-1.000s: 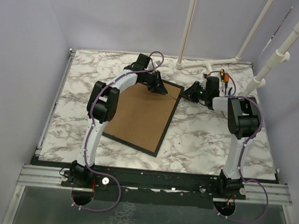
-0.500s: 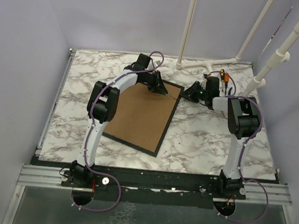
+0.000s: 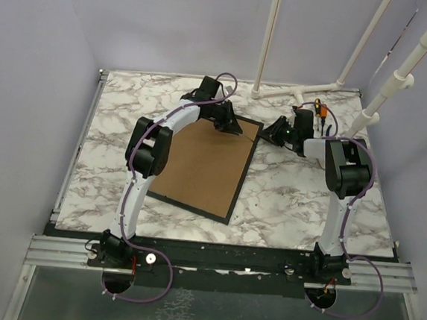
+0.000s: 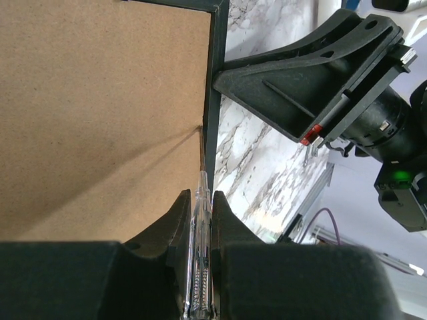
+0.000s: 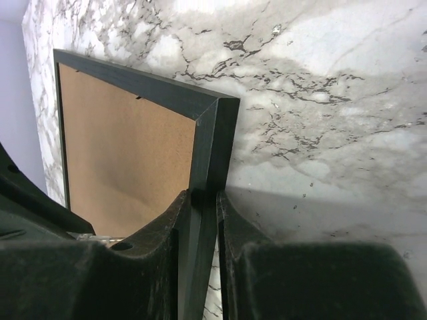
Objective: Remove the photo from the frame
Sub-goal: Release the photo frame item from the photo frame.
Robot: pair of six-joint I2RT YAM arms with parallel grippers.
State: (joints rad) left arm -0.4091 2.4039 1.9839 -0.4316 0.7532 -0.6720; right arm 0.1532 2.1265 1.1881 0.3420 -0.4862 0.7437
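The frame (image 3: 202, 163) lies face down on the marble table, brown fibreboard back up, with a thin black border. The photo is hidden under the backing. My left gripper (image 3: 230, 125) is at the frame's far edge, shut on a clear-handled screwdriver (image 4: 200, 223). The screwdriver's thin tip touches the seam between the backing (image 4: 100, 113) and the border. My right gripper (image 3: 268, 133) is shut on the black border (image 5: 212, 140) at the frame's far right corner. The right gripper also shows in the left wrist view (image 4: 320, 87).
A white pipe stand (image 3: 309, 90) and a small orange object (image 3: 319, 106) are at the back of the table, behind the right gripper. A metal rail (image 3: 75, 163) runs along the table's left edge. Purple walls close in both sides.
The left wrist and the frame have shifted slightly to the right. Both grips are unchanged.
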